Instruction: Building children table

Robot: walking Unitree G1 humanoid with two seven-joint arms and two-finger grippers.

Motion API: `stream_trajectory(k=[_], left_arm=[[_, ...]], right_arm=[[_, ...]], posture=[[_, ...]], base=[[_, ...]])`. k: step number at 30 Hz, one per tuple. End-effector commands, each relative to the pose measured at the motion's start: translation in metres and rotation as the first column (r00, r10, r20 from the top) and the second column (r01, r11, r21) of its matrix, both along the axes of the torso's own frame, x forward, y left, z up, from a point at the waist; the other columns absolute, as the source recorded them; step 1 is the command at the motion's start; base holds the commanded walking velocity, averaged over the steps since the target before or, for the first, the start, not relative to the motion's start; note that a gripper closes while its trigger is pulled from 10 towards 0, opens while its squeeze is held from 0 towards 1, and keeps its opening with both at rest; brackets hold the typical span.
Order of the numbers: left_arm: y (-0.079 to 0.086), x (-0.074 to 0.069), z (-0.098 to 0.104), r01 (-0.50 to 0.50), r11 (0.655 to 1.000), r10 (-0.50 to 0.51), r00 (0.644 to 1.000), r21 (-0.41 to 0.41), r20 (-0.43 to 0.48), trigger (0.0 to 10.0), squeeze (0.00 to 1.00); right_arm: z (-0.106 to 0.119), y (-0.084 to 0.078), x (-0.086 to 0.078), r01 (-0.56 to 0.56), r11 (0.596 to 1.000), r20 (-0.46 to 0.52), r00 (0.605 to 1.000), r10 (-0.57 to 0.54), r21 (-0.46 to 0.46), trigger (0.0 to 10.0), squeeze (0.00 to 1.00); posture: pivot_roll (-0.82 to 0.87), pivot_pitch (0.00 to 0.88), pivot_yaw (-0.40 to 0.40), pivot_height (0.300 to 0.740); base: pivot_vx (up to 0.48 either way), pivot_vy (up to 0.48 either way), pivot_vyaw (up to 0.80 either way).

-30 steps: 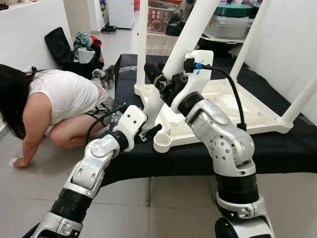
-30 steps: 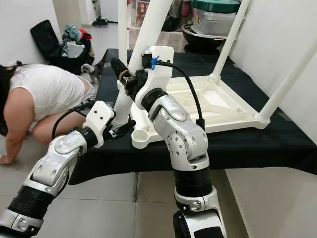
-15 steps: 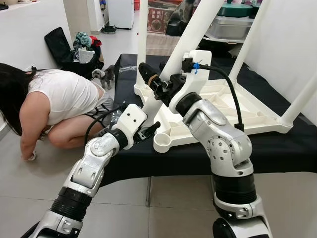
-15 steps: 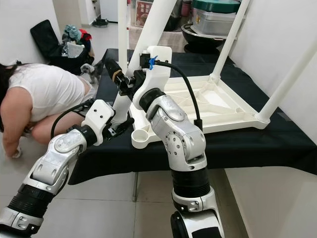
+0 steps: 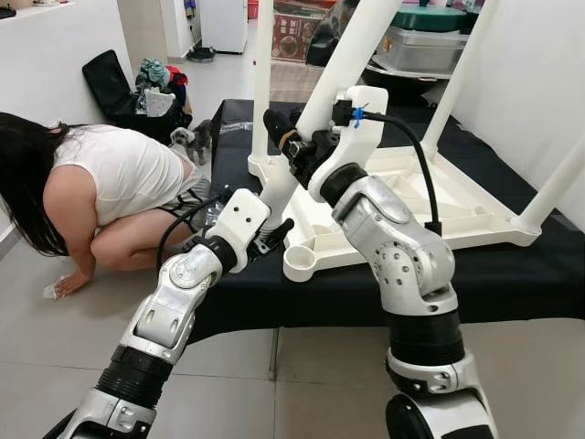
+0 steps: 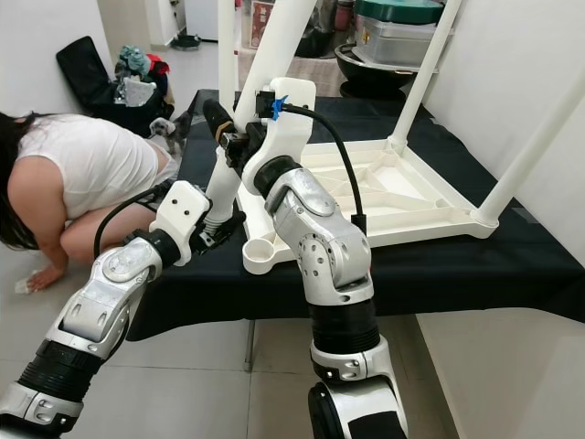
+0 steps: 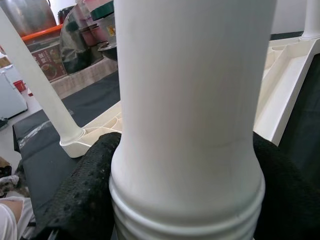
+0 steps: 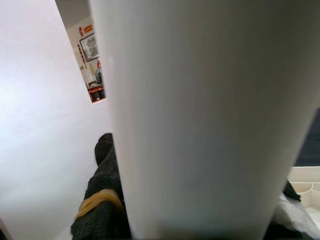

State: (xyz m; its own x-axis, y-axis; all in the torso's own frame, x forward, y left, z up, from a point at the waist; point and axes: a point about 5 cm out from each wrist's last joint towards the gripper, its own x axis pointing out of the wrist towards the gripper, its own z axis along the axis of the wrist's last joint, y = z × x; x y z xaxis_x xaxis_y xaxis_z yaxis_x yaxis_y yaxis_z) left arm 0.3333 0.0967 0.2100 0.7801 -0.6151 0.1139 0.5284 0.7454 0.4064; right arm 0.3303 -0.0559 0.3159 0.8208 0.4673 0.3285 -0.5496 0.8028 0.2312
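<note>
Both tools (image 5: 271,236) (image 5: 291,146) clamp white leg (image 5: 315,110); writing unreadable.

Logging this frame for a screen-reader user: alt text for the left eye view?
Both end effectors clamp one loose white table leg, the left end effector near its lower end, the right end effector higher up, beside the empty corner socket of an upside-down white children's table on a black-covered surface. Three legs are already fitted. A person crouches on the floor at left.

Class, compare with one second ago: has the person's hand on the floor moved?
Yes. The person's hand has shifted along the floor towards the black-draped table.
</note>
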Motion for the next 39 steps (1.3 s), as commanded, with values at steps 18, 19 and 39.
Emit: stream_trajectory(k=[18,19,39], left_arm=[[0.01,0.006,-0.002,-0.043,0.999,0.043,0.999,-0.002,-0.031,10.0,1.0],[0.012,0.007,-0.002,-0.055,0.998,0.055,0.998,-0.005,-0.028,10.0,1.0],[0.001,-0.018,-0.011,-0.053,0.991,0.045,0.997,-0.124,-0.07,10.0,0.0]], right_arm=[[-0.003,0.0,0.006,0.023,1.0,-0.006,1.0,-0.023,0.012,0.0,0.0],[-0.002,-0.001,0.006,0.025,1.0,-0.005,1.0,-0.025,0.015,0.0,0.0],[0.01,-0.036,0.025,0.261,0.953,0.028,0.963,-0.269,0.152,0.0,0.0]], posture=[[0.11,0.049,-0.11,0.74],[0.11,0.049,-0.109,0.74],[0.11,0.043,-0.112,0.74]], base=[[0.0,0.0,0.0],[0.0,0.0,0.0],[0.0,0.0,0.0]])
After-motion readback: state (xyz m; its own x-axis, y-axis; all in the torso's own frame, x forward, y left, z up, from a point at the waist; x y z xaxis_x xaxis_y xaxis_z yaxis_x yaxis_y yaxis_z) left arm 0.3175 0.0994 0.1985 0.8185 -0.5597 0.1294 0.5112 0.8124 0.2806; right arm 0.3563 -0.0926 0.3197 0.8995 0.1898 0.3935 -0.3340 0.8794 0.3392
